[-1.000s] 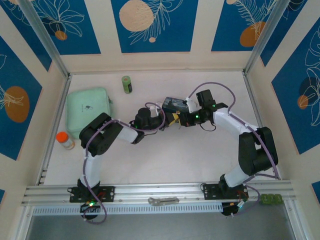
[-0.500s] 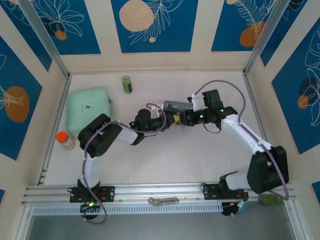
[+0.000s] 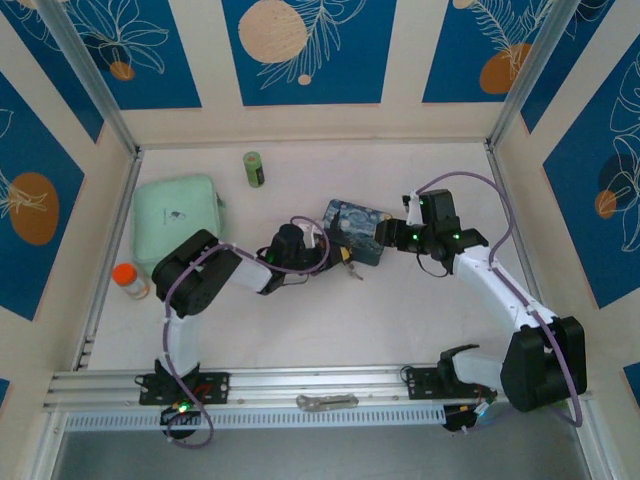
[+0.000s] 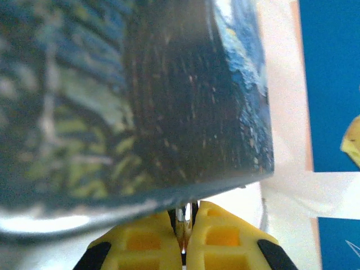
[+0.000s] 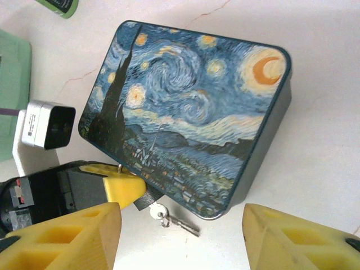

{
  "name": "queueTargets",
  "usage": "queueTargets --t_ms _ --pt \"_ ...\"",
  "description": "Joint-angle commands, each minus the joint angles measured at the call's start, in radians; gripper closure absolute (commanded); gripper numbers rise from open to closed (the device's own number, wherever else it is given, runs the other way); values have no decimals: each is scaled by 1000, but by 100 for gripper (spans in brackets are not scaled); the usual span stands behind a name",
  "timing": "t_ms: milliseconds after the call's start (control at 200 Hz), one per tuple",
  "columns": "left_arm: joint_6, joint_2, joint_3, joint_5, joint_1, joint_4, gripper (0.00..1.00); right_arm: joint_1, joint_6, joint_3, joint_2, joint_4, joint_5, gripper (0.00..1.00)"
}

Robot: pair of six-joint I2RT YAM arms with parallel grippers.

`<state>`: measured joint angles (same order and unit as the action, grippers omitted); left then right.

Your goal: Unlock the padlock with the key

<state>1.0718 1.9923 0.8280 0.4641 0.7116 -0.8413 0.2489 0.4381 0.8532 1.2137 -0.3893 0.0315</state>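
Observation:
The tiny dark padlock (image 5: pixel 143 198) sits at the near corner of the blue starry tin (image 5: pixel 191 112), with my left gripper (image 3: pixel 336 258) shut on it. One yellow finger (image 5: pixel 115 183) covers its upper part. The key (image 5: pixel 157 211) sticks out of the padlock's lower end, and a ring with a second small key (image 5: pixel 184 224) trails onto the table. In the left wrist view my left gripper (image 4: pixel 184 236) pinches a thin metal piece under the tin (image 4: pixel 169 95). My right gripper (image 5: pixel 183 242) stands part open, just short of the key and touching nothing; it also shows from above (image 3: pixel 388 240).
A mint-green box (image 3: pixel 178 212) lies at the left, a green cylinder (image 3: pixel 255 168) at the back, and an orange-capped bottle (image 3: pixel 130 280) by the left wall. A flat silvery metal piece (image 3: pixel 326 402) rests on the front rail. Open table lies in front of the tin.
My right gripper has opened and drawn back to the right, away from the key. The tin now lies with its painted lid facing up. The left gripper stays shut on the padlock.

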Motion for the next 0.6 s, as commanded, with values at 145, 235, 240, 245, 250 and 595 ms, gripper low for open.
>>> queueTargets --t_ms 145,235,240,245,250,595 --pt "-110 -61 4 -82 2 152 92 -1 41 -11 -23 29 -31 41" --pt "-109 -69 -2 -83 2 156 75 -2 42 -10 -19 32 -30 41" --pt "-109 -70 -3 -82 1 155 75 -1 43 -10 -18 32 -31 41" --pt "-108 -71 -5 -83 1 155 74 -2 42 -10 -18 32 -30 41" --pt "-107 -72 -5 -83 1 155 73 -2 43 -10 -19 32 -30 41" --pt "-103 -199 -99 -136 -23 163 37 3 33 7 -9 41 -31 41"
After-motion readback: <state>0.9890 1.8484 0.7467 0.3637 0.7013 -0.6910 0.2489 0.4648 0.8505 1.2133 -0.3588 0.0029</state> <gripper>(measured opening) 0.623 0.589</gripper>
